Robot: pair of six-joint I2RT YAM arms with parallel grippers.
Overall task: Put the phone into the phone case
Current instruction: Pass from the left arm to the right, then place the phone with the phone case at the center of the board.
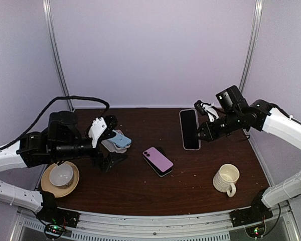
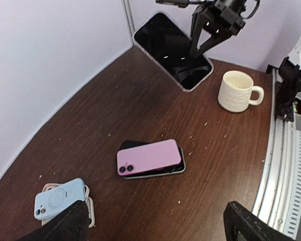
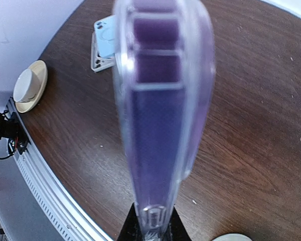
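Right wrist: gripper [image 3: 151,224] tight on phone case [image 3: 159,118]

The left arm [image 1: 9,156] and right arm [image 1: 287,126] had white shells on their long links and boxy black housings at the joints. A thick black cable [image 1: 75,98] arched off the left one. The left claw [image 1: 112,143] and right claw [image 1: 199,131] paired white bodies with black fingers [image 2: 60,228]. Green and red lights [image 1: 55,229] dotted the black bases [image 1: 60,217].
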